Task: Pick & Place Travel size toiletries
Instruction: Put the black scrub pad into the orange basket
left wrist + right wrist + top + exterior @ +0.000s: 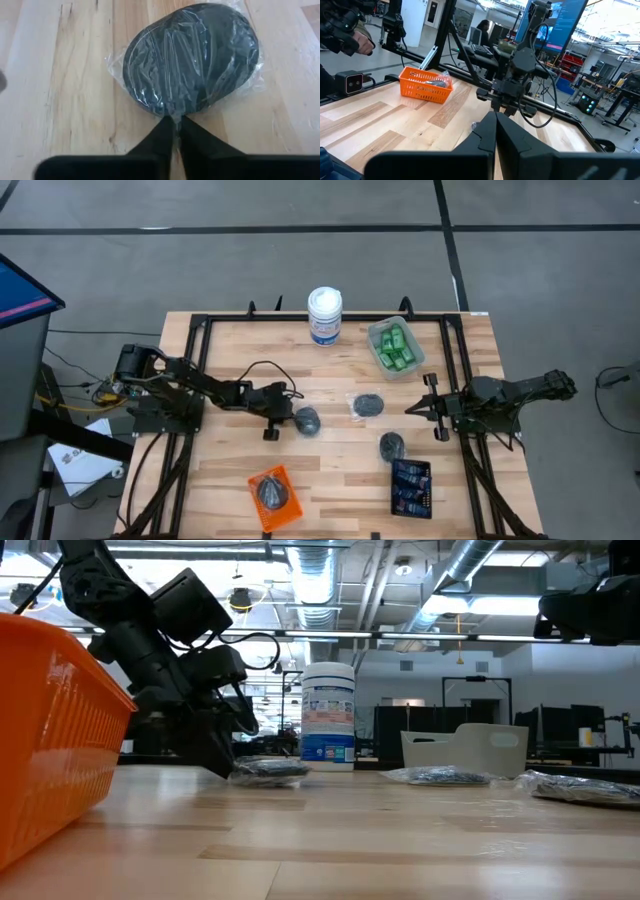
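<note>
Table (340, 470); left claw (176, 125) pinching puck's wrap (192, 60).

Premises are presenting as a robotics laboratory or industrial workshop. Exposed silver ducting (320, 585) and strip lighting are running across the upper frame of the low view. A large blue monitor (555, 22) is glowing at the upper right of the right wrist view. A wooden desk (330, 450) is sitting in a black frame on grey concrete floor (300, 270).
</note>
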